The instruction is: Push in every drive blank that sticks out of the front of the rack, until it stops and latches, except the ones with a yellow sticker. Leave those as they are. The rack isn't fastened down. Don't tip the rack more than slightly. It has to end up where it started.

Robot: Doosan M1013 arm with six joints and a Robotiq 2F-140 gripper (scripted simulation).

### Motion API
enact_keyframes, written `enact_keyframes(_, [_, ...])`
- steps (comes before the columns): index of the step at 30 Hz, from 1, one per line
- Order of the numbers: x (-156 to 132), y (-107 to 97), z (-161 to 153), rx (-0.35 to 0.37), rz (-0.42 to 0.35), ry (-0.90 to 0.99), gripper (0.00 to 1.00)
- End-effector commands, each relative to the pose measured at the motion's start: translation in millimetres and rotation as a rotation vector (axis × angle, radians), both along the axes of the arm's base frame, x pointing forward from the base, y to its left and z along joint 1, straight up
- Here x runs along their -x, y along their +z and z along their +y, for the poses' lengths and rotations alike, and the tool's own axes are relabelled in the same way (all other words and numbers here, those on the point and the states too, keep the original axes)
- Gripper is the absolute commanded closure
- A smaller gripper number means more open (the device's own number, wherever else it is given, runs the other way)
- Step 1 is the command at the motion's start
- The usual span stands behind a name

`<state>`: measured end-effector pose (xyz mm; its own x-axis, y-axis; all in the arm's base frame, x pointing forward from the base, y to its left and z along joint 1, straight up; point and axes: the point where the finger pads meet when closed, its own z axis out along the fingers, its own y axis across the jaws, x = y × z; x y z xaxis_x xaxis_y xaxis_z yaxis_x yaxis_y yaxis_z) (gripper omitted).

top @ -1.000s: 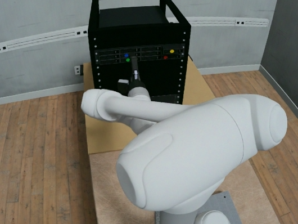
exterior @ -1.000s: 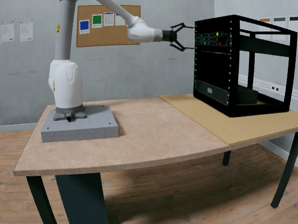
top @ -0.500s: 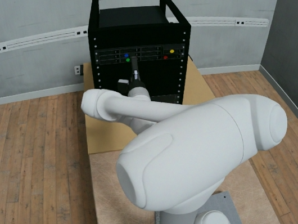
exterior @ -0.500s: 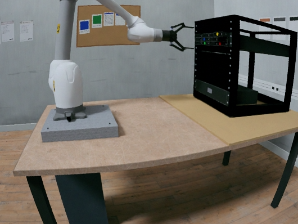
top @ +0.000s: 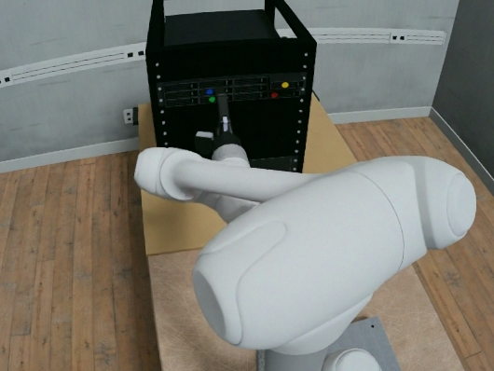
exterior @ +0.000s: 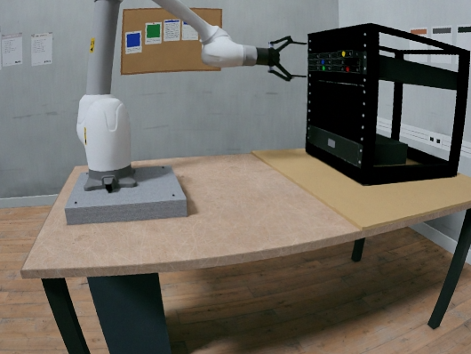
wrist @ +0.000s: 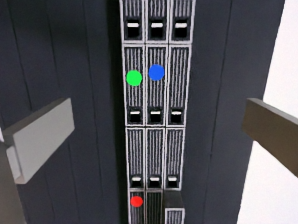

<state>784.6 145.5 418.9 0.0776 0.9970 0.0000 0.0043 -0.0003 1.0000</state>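
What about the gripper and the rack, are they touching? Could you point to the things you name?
Cannot tell. In the exterior view the tips of the gripper (top: 222, 96) (exterior: 306, 60) (wrist: 159, 115) end right at the front of the rack (top: 153, 93) (exterior: 371, 107) (wrist: 45, 60), showing neither contact nor gap plainly.

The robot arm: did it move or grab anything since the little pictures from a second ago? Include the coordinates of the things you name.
No, nothing has visibly changed. The arm (top: 298, 252) (exterior: 222, 49) is in the same place, and the gripper (top: 223, 95) (exterior: 306, 60) (wrist: 158, 113) is open in front of the rack (top: 154, 93) (exterior: 371, 111), just as before. The rack stands where it stood.
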Motion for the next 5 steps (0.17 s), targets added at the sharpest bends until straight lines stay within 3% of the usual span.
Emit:
enact_keyframes(1, [3.9,1.6,-0.2,0.001,-0.003,-0.001,0.0])
enact_keyframes(5, [3.9,1.6,-0.2,0.001,-0.003,-0.001,0.0])
